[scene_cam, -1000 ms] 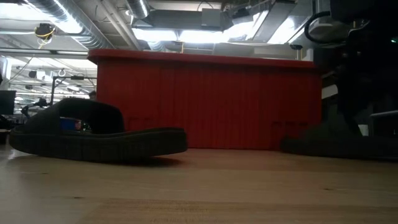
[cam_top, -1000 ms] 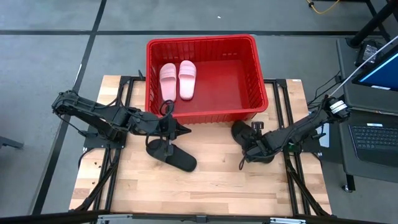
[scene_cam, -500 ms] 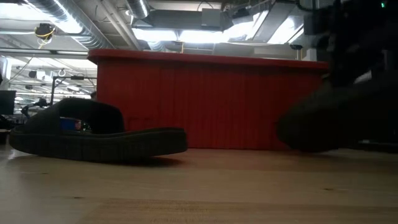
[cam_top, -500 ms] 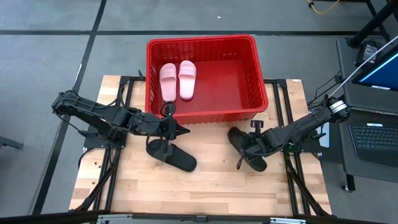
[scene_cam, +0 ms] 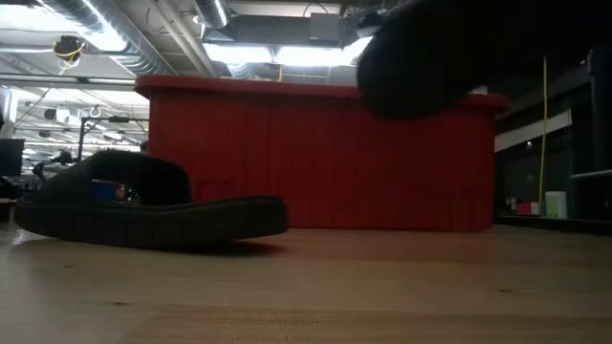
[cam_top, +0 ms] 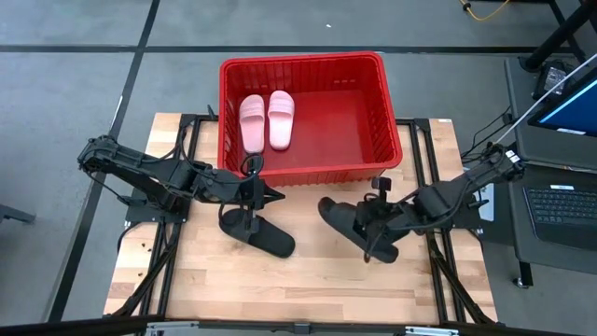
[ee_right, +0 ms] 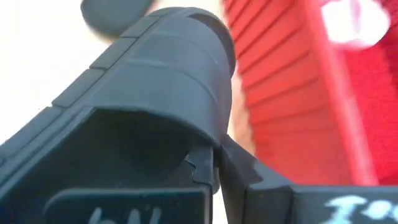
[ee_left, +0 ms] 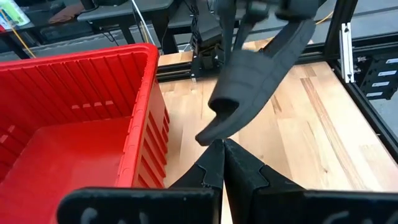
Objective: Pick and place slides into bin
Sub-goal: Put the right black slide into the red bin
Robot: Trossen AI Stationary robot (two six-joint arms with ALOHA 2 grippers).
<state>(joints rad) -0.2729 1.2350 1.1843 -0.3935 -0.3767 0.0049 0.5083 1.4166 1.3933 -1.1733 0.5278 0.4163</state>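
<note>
Tabletop point(cam_top: 308, 280): two black slides point(cam_top: 259, 234), two pink slides point(cam_top: 267, 120).

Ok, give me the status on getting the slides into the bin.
Done: two pink slides lie side by side inside the red bin. In hand: the right end effector is shut on a black slide, lifted clear of the table in front of the bin. Left: the other black slide lies on the table, beside the shut, empty left end effector.
</note>
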